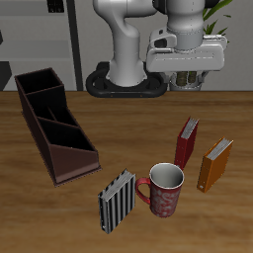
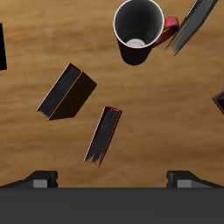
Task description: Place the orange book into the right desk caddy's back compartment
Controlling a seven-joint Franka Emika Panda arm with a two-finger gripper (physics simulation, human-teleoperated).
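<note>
The orange book (image 1: pixel 215 164) stands upright on the table's right side, beside the dark red book (image 1: pixel 187 142). It also shows in the wrist view (image 2: pixel 66 92). The right desk caddy (image 1: pixel 54 124) is a long dark brown box on the far side of the table from the books, and its compartments look empty. Only a corner of it (image 2: pixel 219 101) shows in the wrist view. I cannot tell from these views which end is the back compartment. My gripper (image 1: pixel 183 79) hangs high above the table's back, open and empty, well away from the orange book; its fingers are spread in the wrist view (image 2: pixel 112 179).
A red-and-white mug (image 1: pixel 164 188) stands near the front edge, between the books and a black-and-white striped book (image 1: pixel 117 201). The dark red book (image 2: pixel 103 136) lies closest under the gripper. A dark object (image 2: pixel 2 45) shows at the edge of the wrist view.
</note>
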